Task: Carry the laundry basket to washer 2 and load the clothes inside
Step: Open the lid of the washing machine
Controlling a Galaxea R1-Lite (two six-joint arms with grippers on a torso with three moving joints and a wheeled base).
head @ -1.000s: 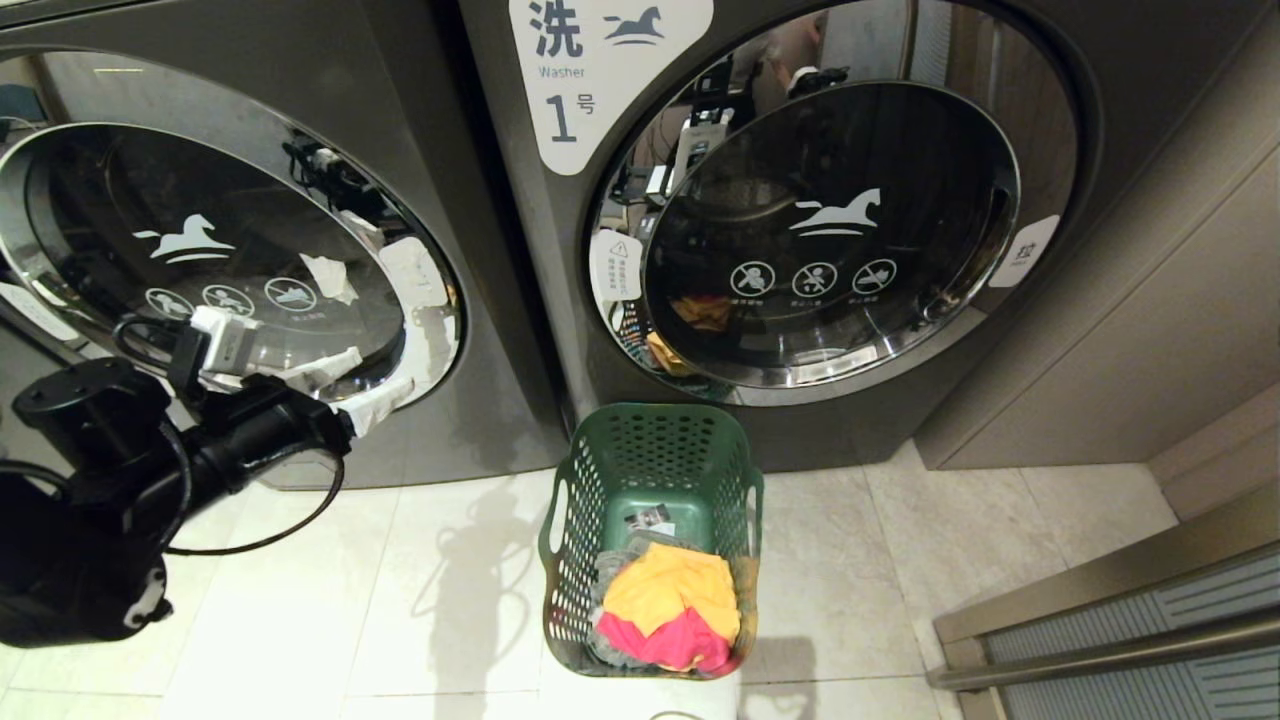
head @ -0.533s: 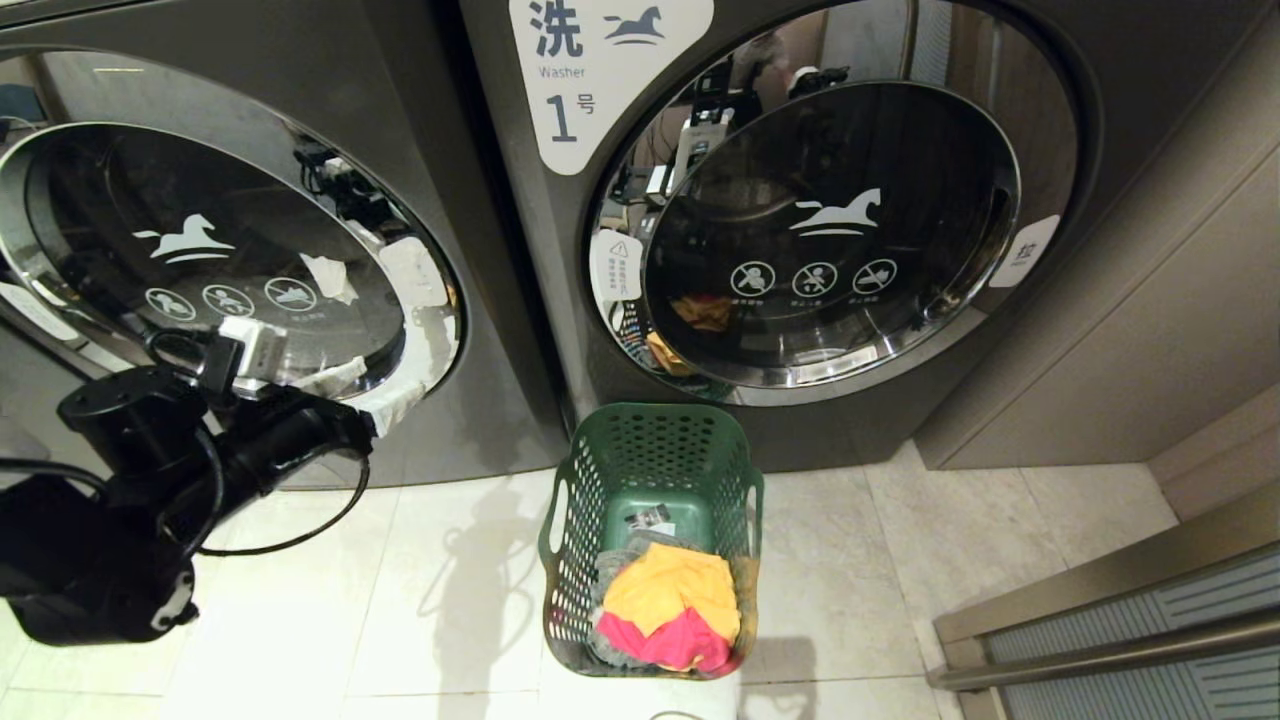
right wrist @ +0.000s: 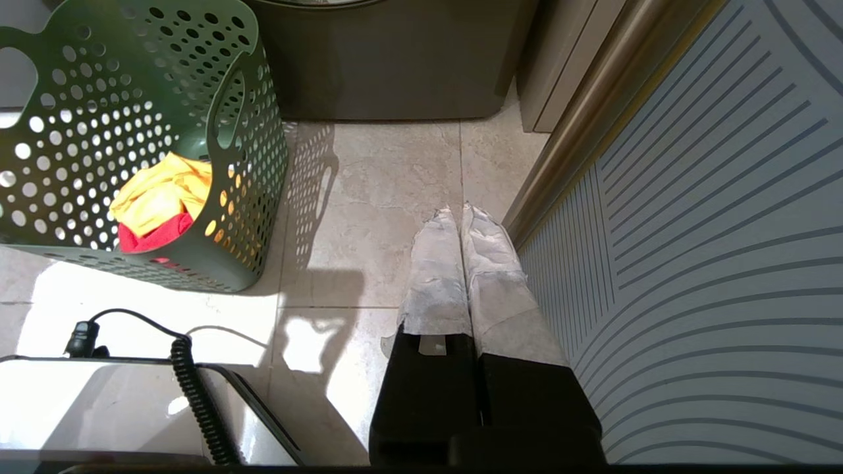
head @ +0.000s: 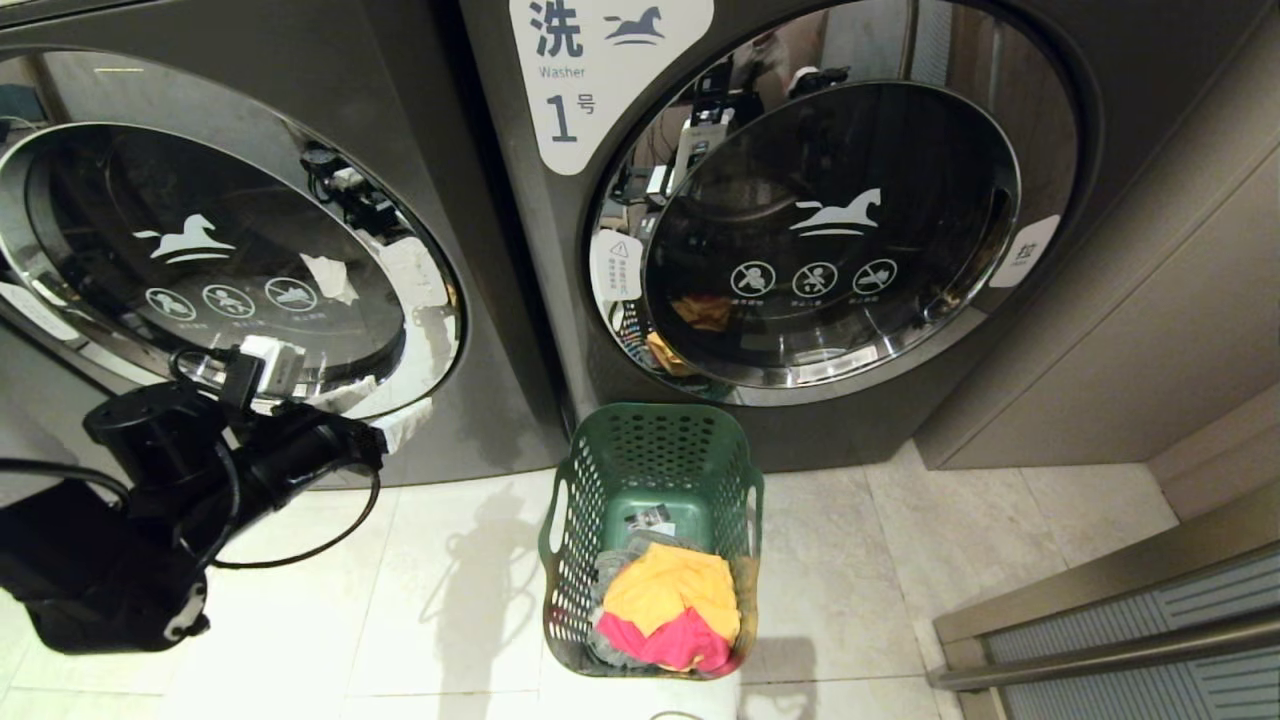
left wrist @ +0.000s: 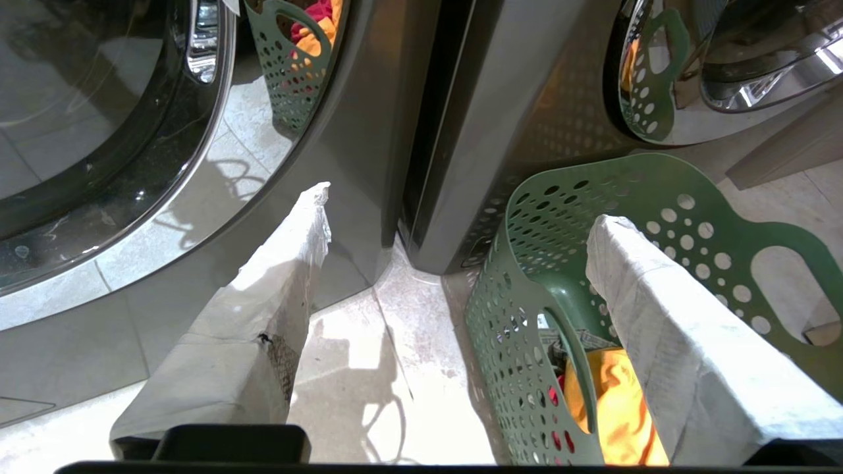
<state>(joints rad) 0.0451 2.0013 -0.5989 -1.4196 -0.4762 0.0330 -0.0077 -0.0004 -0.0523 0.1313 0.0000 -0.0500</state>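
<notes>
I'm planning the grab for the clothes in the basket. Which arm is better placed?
Left. The left end effector is open and raised beside the laundry basket. The right end effector is shut, pointing at the floor.

2 washers [head: 250, 250], 1 laundry basket [head: 650, 440], 2 claws [left wrist: 454, 224].

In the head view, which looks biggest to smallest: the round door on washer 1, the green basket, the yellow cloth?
1. Washer 1's round door, by far.
2. The green basket.
3. The yellow cloth inside it.
The door stands farther away yet looks largest, so this order seems safe.
</notes>
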